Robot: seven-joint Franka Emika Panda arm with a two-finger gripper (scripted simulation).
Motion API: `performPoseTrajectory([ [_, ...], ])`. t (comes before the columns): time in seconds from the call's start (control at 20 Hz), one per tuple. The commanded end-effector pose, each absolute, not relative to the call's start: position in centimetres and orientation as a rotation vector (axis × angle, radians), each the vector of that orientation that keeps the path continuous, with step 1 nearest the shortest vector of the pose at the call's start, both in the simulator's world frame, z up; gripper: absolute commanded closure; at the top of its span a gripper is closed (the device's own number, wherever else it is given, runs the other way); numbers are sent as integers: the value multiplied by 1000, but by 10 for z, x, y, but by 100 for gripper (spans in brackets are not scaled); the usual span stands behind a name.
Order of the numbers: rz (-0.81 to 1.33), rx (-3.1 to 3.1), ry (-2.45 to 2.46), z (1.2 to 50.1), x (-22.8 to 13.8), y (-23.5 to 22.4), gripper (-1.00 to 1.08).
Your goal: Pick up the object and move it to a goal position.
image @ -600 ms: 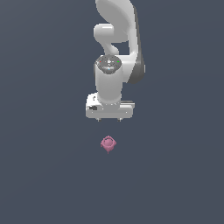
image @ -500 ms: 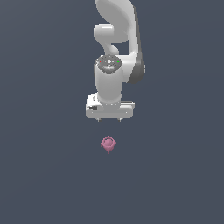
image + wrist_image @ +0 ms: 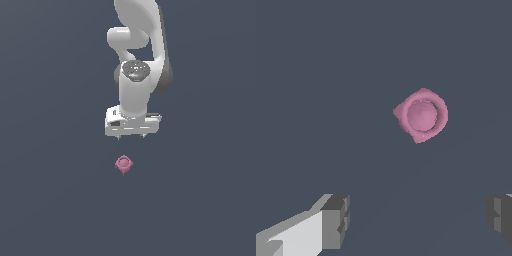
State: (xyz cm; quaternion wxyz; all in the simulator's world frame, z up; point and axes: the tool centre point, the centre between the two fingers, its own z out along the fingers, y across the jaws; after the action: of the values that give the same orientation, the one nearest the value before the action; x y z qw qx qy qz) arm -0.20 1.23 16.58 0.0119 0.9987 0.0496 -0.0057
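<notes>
- Flat dark grey-blue floor (image 3: 55, 200) all round, nothing else on it but the object; no goal marker visible.
- Change vs 0.5–0.6 s ago: small. Arm (image 3: 140, 55) shifted a little to the right and turned slightly, gripper (image 3: 131, 135) at same height, object (image 3: 124, 164) in same spot in ext. view.
- Gripper open: wrist view shows two fingers (image 3: 336, 220) wide apart, nothing between them.
- Object (image 3: 421, 115) lies on floor, free, not touched. It's ahead of the gripper and below it, clear gap between; not yet between the fingers.
- Meaning for task, my read: arm moving, shifting to the right in ext. view, approach not finished, grasp not begun.
- Next likely needs: shift gripper fwd over object, then descend w/ fingers either side, close.
- Risk: object is small & knobbly, could slip or roll if the close is off-centre.
</notes>
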Motion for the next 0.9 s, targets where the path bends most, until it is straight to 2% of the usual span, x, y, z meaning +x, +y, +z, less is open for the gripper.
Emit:
performPoseTrajectory([
  [0.0, -18, 3113, 154, 166, -2, 11, -92],
  [0.85, -18, 3089, 431, 147, 18, 5, -92],
])
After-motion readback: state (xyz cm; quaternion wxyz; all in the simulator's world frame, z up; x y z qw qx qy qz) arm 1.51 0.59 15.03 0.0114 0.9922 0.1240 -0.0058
